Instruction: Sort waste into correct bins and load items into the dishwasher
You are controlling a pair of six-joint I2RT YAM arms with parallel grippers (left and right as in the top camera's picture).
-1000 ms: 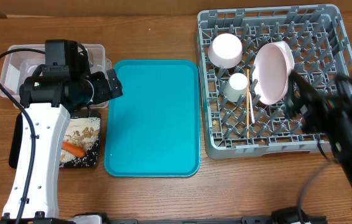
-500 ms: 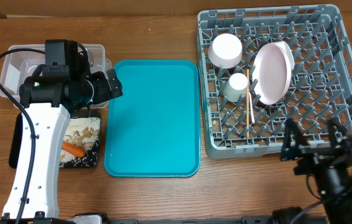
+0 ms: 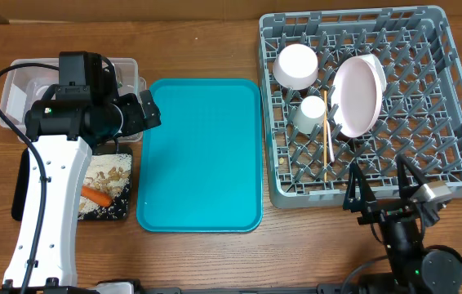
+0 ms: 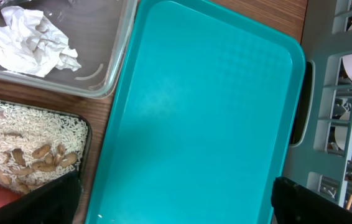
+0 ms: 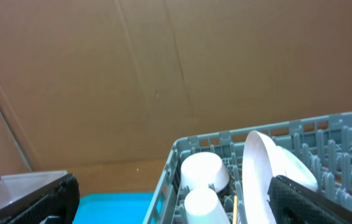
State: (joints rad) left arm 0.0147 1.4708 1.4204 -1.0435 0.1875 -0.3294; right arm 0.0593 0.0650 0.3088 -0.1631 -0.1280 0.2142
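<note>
Rack (image 3: 451,98) sits upper right in the overhead view, on the counter (image 3: 198,41). Bowl (image 3: 296,65), cup (image 3: 311,113), plate (image 3: 357,94) on edge and chopstick (image 3: 327,147) are all in its left half; the chopstick lies just right of the cup. Teal tray (image 3: 202,155) is mid-frame. Tub (image 3: 129,65) is upper left, partly under the left arm, with a crumpled napkin (image 4: 27,40) inside. Black tray (image 3: 125,214) is lower left, just below the tub, holding rice (image 4: 33,134), nuts (image 4: 42,152) and a carrot (image 3: 96,195). Left end effector (image 3: 151,112) hangs over the teal tray's left edge, spread, gripping nothing. Right end effector (image 3: 382,192) is lower right, just beyond the rack's near edge, spread wide, gripping nothing.
</note>
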